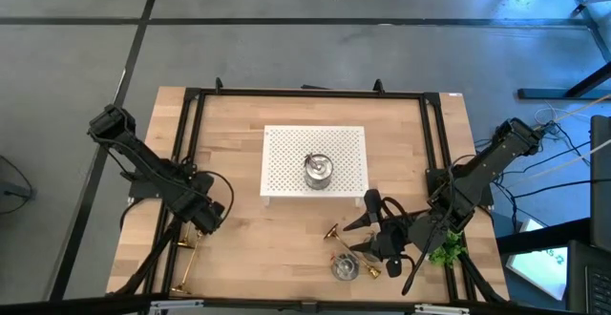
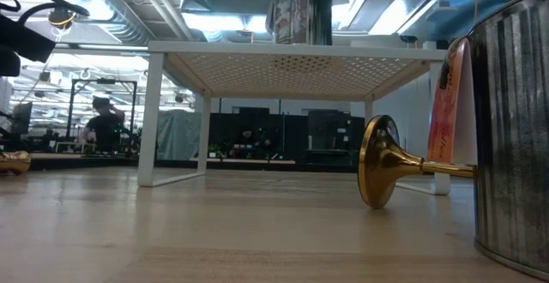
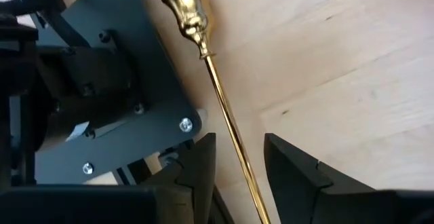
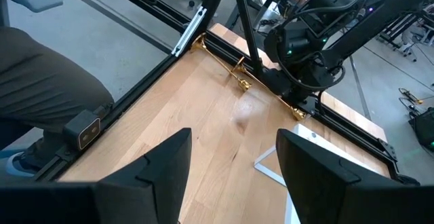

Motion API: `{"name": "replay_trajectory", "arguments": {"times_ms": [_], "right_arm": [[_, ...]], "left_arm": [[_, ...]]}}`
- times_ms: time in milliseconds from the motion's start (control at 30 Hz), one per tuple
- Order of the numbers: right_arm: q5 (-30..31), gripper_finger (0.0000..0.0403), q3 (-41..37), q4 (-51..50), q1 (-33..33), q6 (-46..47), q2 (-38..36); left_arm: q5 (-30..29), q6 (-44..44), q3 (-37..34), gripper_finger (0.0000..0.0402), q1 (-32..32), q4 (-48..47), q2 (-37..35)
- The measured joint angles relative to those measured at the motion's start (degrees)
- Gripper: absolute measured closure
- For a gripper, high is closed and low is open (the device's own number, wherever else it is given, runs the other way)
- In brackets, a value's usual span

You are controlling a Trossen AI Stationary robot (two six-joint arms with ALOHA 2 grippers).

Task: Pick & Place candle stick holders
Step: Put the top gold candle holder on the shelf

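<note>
A slim gold candlestick (image 3: 218, 91) lies flat on the wood beside the left black rail (image 3: 102, 95); it also shows in the high view (image 1: 187, 262). My left gripper (image 3: 241, 176) is open, one finger on each side of its stem, touching nothing. My right gripper (image 1: 361, 224) is open and empty over the near right of the table. Near it a second gold candlestick (image 1: 331, 231) lies on its side, beside a silver holder (image 1: 346, 268). Another silver holder (image 1: 317, 170) stands on the white perforated stand (image 1: 286, 143).
A small green plant (image 1: 447, 251) sits at the near right by the rail. Black frame rails (image 1: 191, 124) run along the table's left, right and far sides. A person's leg (image 4: 41, 81) shows beyond the table. Bare wood lies left of the stand.
</note>
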Motion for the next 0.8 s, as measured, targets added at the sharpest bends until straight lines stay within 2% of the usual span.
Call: {"name": "replay_trajectory", "arguments": {"times_ms": [200,467,633,800], "right_arm": [[0.0,0.0185,0.0,-0.04,0.0,0.0,0.0],[-0.02,0.0185,0.0,-0.04,0.0,0.02,0.0],[-0.02,0.0186,0.0,-0.04,0.0,0.02,0.0],[-0.02,0.0186,0.0,-0.02,0.0,0.01,0.0]], "left_arm": [[2.35,-1.01,-1.27,0.0281,-0.98,3.45,0.09],[4.93,0.29,-1.06,0.0281,-1.01,4.92,3.89],[7.67,2.74,-3.6,0.0281,-1.07,15.1,6.09],[9.9,2.59,-5.85,0.0281,-1.01,18.26,8.28]]}}
